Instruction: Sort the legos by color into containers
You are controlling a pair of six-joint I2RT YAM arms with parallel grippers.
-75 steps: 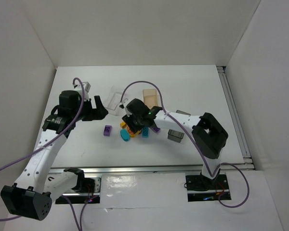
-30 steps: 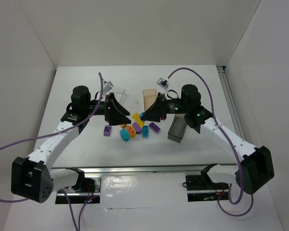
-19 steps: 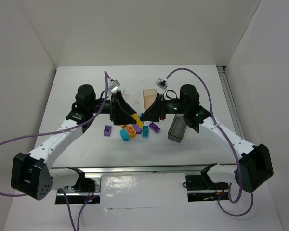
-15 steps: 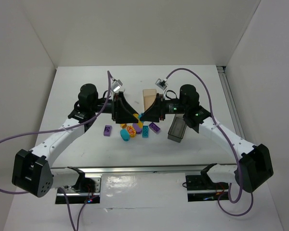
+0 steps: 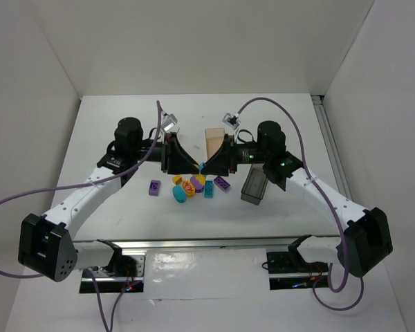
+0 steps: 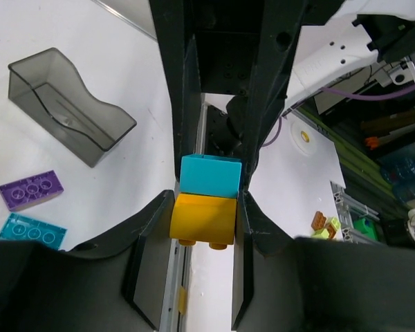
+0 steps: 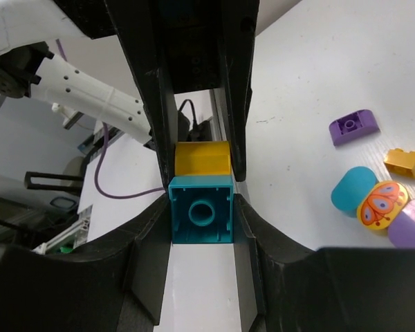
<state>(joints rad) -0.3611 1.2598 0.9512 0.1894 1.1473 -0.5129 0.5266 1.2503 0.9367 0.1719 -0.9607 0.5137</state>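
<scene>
Two joined legos, a yellow brick [image 6: 202,219] and a teal brick [image 7: 201,209], hang in the air between my two grippers, above the pile. My left gripper [image 6: 206,221] is shut on the yellow brick, with the teal brick [image 6: 209,176] just beyond its tips. From the opposite side my right gripper [image 7: 201,211] is shut on the teal brick, the yellow brick [image 7: 202,158] behind it. In the top view the grippers meet tip to tip, left [image 5: 194,166] and right [image 5: 207,164]. The tan box [image 5: 214,140] stands behind them and the dark grey box [image 5: 254,187] to the right.
Loose legos lie on the table below: a purple brick [image 5: 154,187], a teal rounded piece [image 5: 180,194], a butterfly-printed piece [image 5: 189,186], a teal plate [image 5: 209,189] and a purple plate [image 5: 223,183]. The left arm covers most of the clear tray.
The left gripper slid right up to the right gripper and closed its fingers on the yellow brick. The right gripper has held the teal brick still for the last second.
</scene>
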